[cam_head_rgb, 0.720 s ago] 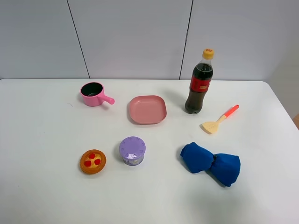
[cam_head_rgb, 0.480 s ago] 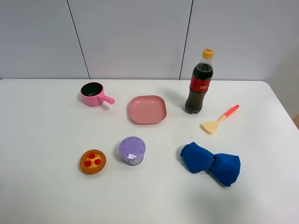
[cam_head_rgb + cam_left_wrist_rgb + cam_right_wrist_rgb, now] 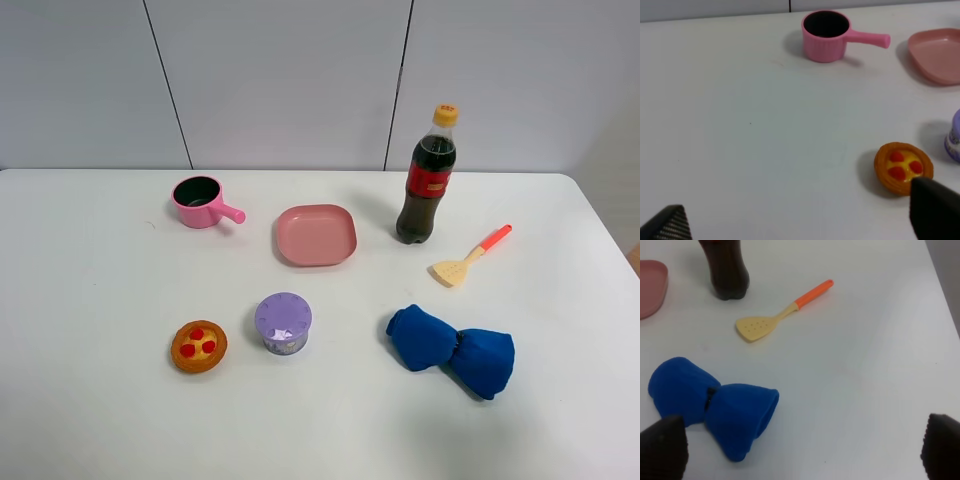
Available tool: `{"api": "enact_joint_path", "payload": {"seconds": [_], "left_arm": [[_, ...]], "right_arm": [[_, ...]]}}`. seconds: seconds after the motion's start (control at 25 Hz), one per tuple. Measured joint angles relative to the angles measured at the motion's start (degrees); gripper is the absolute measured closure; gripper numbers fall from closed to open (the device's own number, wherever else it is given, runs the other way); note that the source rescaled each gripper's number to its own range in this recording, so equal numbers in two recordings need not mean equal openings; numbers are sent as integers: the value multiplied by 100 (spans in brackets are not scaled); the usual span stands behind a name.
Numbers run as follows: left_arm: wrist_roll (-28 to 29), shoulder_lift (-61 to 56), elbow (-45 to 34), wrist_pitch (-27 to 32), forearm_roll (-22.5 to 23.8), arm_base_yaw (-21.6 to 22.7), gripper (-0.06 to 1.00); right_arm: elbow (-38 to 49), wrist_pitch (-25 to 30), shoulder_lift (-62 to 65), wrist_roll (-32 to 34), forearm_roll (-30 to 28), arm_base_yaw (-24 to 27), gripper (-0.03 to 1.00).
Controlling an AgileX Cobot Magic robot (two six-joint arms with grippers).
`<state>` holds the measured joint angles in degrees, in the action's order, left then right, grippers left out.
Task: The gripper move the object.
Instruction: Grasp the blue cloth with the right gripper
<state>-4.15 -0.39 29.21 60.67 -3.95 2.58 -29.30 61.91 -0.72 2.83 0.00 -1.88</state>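
The royal-blue fabric bundle [image 3: 452,350], pinched in the middle into two puffy lobes, lies on the white table [image 3: 90,400] at the front right. It also shows in the right wrist view [image 3: 712,405]. My right gripper [image 3: 802,445] is open and empty; its black fingertips [image 3: 662,445] show at the frame's lower corners, and the bundle lies close to one of them. My left gripper [image 3: 800,220] is open and empty, with one fingertip [image 3: 935,210] near the small tart [image 3: 902,167]. Neither arm shows in the exterior high view.
A pink saucepan [image 3: 203,202], a pink plate [image 3: 316,235] and a cola bottle [image 3: 427,190] stand at the back. A yellow spatula with an orange handle [image 3: 468,257] lies at the right. A purple cup [image 3: 283,323] and an orange tart [image 3: 198,346] sit at the front.
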Motion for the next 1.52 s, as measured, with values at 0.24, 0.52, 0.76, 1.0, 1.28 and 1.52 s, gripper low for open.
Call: {"api": "enact_joint_path", "payload": {"seconds": [0.24,0.52,0.76,1.0,1.28,1.52], "left_arm": [[0,0,0,0,0,0,-6],[0,0,0,0,0,0,-6],[0,0,0,0,0,0,-6],[0,0,0,0,0,0,-6],[0,0,0,0,5,0,-6],[0,0,0,0,5,0,-6]], "right_arm": [[-1442,536,-1544,-326,92,0,-2],[-3104,778,-4050,-1943,294,0,-2],[-3612,756,-5982,-3032,780,-5,-2],[-3632,749,-7280,-3520,764,-625,-2],[-3632,612,-7959,-3621,62,-1982,-2],[-3632,452,-8660,-3462,-213,-2452,-2]]}}
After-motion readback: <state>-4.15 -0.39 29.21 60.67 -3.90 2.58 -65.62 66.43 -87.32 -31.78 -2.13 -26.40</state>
